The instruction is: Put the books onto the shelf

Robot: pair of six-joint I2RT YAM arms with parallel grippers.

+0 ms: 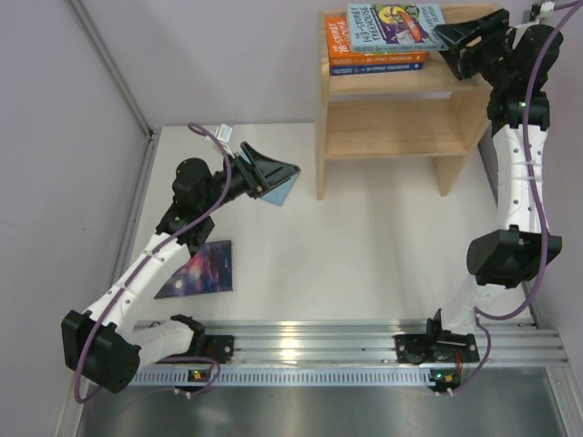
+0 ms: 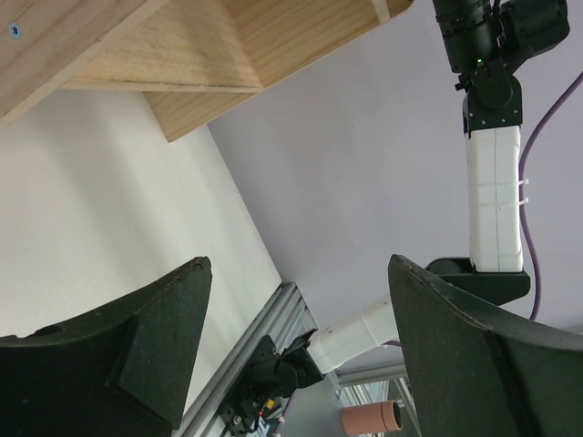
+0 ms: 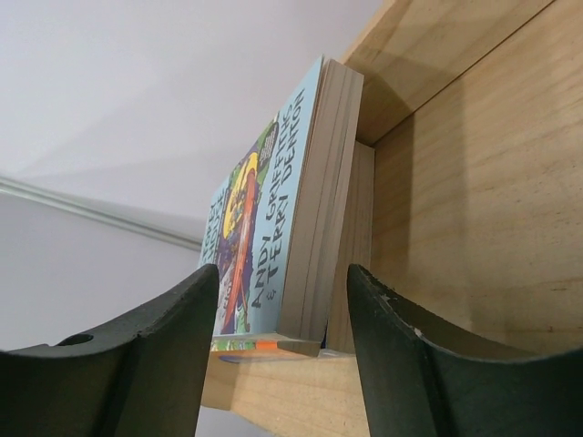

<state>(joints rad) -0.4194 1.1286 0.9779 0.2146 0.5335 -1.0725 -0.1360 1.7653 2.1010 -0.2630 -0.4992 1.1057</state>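
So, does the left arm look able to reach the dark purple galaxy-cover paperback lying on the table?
Probably yes. The dark purple galaxy-cover paperback lies flat with nothing on it, beside the left arm, and the left gripper is open and empty. It would have to fold back towards its base.

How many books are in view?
5. Stacked on the shelf, top level: dark blue book, orange book, light blue book uppermost. Galaxy book flat on the table, left side; pale blue book partly hidden under the left gripper.
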